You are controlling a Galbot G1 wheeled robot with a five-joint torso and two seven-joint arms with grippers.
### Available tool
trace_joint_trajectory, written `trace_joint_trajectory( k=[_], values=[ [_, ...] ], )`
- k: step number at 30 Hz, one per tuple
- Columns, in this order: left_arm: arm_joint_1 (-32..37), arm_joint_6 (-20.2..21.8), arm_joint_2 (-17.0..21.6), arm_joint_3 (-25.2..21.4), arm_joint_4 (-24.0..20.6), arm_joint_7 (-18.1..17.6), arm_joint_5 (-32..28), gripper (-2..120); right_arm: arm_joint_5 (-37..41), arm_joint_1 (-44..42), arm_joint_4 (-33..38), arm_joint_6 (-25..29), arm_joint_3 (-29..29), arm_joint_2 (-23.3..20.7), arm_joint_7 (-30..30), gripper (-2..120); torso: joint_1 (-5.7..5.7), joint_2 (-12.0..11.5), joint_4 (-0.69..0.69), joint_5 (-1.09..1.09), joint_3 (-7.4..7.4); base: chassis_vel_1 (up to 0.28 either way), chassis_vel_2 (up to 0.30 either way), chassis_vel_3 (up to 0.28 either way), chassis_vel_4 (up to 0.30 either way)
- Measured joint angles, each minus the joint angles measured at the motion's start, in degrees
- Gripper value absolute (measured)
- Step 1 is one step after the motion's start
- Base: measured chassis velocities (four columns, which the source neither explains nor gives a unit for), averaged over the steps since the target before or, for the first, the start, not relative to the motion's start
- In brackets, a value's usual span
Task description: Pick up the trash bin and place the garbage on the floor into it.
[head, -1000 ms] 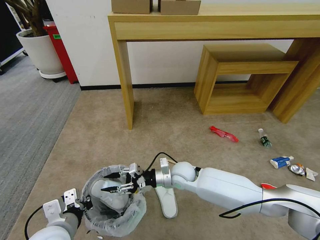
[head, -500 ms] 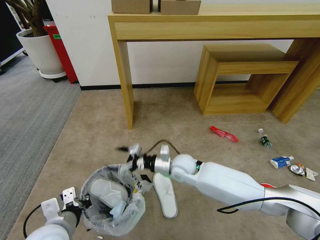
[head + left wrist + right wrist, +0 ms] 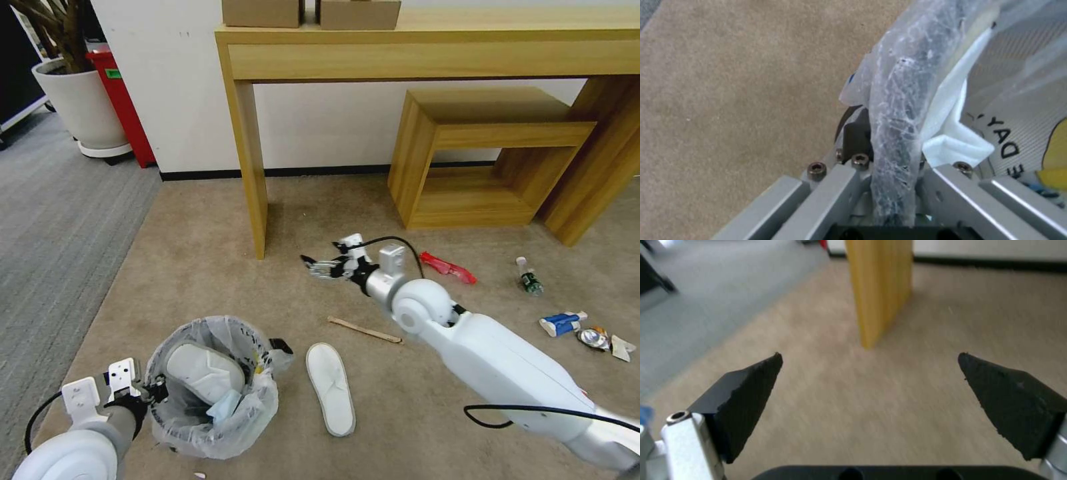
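The trash bin (image 3: 220, 430), dark and lined with a crinkled clear bag, stands on the carpet at lower left. My left gripper (image 3: 159, 392) is shut on its rim; up close, the bag-covered rim (image 3: 896, 126) runs between the metal fingers (image 3: 835, 186). One white slipper (image 3: 203, 370) lies inside the bin. Another white slipper (image 3: 330, 388) lies on the floor just right of it. Beyond that lies a wooden stick (image 3: 364, 330). My right gripper (image 3: 321, 265) hangs open and empty above the carpet near the table leg (image 3: 882, 286), black fingertips (image 3: 746, 390) wide apart.
Farther right on the carpet lie a red wrapper (image 3: 448, 267), a small bottle (image 3: 530, 277), a blue-white packet (image 3: 563, 323), a crushed can (image 3: 593, 338) and a tissue (image 3: 623, 348). A wooden console table (image 3: 427, 53) and a low wooden stool (image 3: 490, 153) stand against the wall.
My right gripper has lifted out of the bin, leaving a slipper inside, and swung away toward the table leg. The stick now shows. The bin has shifted slightly higher in view and left.
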Motion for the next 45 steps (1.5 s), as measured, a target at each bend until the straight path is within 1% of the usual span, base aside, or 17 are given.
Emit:
trace_joint_trajectory(
  k=[2, 5, 11, 14, 15, 18, 19, 22, 23, 24, 25, 26, 27, 29, 35, 41, 45],
  values=[
    [0.00, -0.16, -0.11, -0.02, -0.65, -0.65, -0.96, 0, 0.57, -0.88, 0.50, -4.62, 0.58, -0.39, 2.24, 100, 0.00, 0.00, 0.00, 0.00, 0.00, 0.000, 0.000, 0.000, 0.000],
    [-0.15, -0.27, -0.07, -0.30, -1.32, -0.96, -1.90, 0, 0.35, -1.40, -0.26, -6.44, 0.53, -0.23, 3.08, 100, 0.00, 0.00, 0.00, -0.01, -0.01, 0.000, 0.000, 0.000, 0.000],
    [-0.35, -0.25, -0.29, -1.42, -1.98, -1.68, -3.56, 0, -2.41, -1.52, -4.01, -6.55, -1.68, 0.86, 2.44, 100, 0.00, 0.00, 0.00, -0.01, 0.00, 0.000, 0.000, 0.000, 0.000],
    [0.09, -0.16, -0.73, -2.18, -1.94, -1.87, -3.85, 0, -6.22, -0.92, -8.37, -6.48, -3.58, 2.47, 1.08, 100, 0.00, 0.00, 0.00, -0.01, 0.00, 0.000, 0.000, 0.000, 0.000],
    [0.09, -0.16, -0.73, -2.18, -1.94, -1.87, -3.85, 0, -6.22, -0.92, -8.37, -6.48, -3.58, 2.47, 1.08, 100, 0.00, 0.00, 0.00, -0.01, 0.00, 0.000, 0.000, 0.000, 0.000],
    [0.98, -0.10, -1.13, -2.42, -1.75, -1.90, -3.28, 0, -6.31, -0.25, -11.75, -8.22, -5.11, 5.37, 1.64, 100, 0.00, 0.00, 0.00, -0.02, 0.00, 0.000, 0.000, 0.000, 0.000],
    [0.98, -0.10, -1.13, -2.42, -1.75, -1.90, -3.28, 0, -6.31, -0.25, -11.75, -8.22, -5.11, 5.37, 1.64, 100, 0.00, 0.00, 0.00, -0.02, 0.00, 0.000, 0.000, 0.000, 0.000],
    [1.19, 0.01, -1.81, -1.83, -1.30, -1.87, -2.48, 0, -2.46, 0.58, -13.70, -14.89, -7.27, 9.63, 8.28, 100, 0.00, 0.00, 0.00, -0.02, 0.00, 0.000, 0.000, 0.000, 0.000],
    [1.19, 0.01, -1.81, -1.83, -1.30, -1.87, -2.48, 0, -2.46, 0.58, -13.70, -14.89, -7.27, 9.63, 8.28, 100, 0.00, 0.00, 0.00, -0.02, 0.00, 0.000, 0.000, 0.000, 0.000],
    [1.16, 0.13, -1.89, -1.57, -1.13, -1.86, -2.34, 0, -0.01, 0.78, -14.19, -17.52, -8.14, 11.79, 12.33, 100, 0.00, 0.00, 0.00, -0.03, 0.00, 0.000, 0.000, 0.000, 0.000],
    [1.09, 0.16, -1.87, -1.53, -1.10, -1.86, -2.36, 0, 1.05, 0.87, -14.65, -18.37, -8.77, 12.96, 14.74, 100, 0.00, 0.00, 0.02, -0.01, 0.00, 0.000, 0.000, 0.000, 0.000],
    [0.94, 0.16, -1.71, -1.53, -1.06, -1.86, -2.46, 0, 1.66, 0.93, -15.01, -18.70, -9.31, 13.86, 16.44, 100, 0.00, 0.00, 0.02, -0.01, 0.00, 0.000, 0.000, 0.000, 0.000],
    [0.94, 0.16, -1.71, -1.53, -1.06, -1.86, -2.46, 0, 1.66, 0.93, -15.01, -18.70, -9.31, 13.86, 16.44, 100, 0.00, 0.00, 0.02, -0.01, 0.00, 0.000, 0.000, 0.000, 0.000],
    [0.44, 0.02, -1.30, -1.57, -0.91, -1.90, -3.03, 0, 1.73, 0.88, -16.16, -18.93, -10.45, 15.15, 18.48, 100, 0.00, 0.01, 0.01, -0.02, 0.00, 0.000, 0.000, 0.000, 0.000],
    [-0.21, -0.24, -1.14, -1.08, -0.31, -1.89, -3.12, 0, -1.00, -0.01, -17.76, -18.94, -11.42, 14.98, 17.38, 100, 0.00, 0.01, 0.00, -0.01, 0.00, 0.000, 0.000, 0.000, 0.000],
    [-0.82, -0.28, -1.08, 0.08, 0.59, -1.81, -2.54, 0, -2.26, -1.62, -18.58, -18.84, -11.86, 13.19, 17.45, 100, 0.00, 0.01, -0.01, -0.02, 0.00, 0.000, 0.000, 0.000, 0.000],
    [-0.92, -0.28, -1.32, 0.87, 1.11, -1.63, -1.88, 0, -2.47, -2.60, -19.42, -18.74, -11.80, 13.86, 17.51, 100, 0.00, 0.01, -0.01, -0.01, 0.00, 0.000, 0.000, 0.000, 0.000]
  ],
)
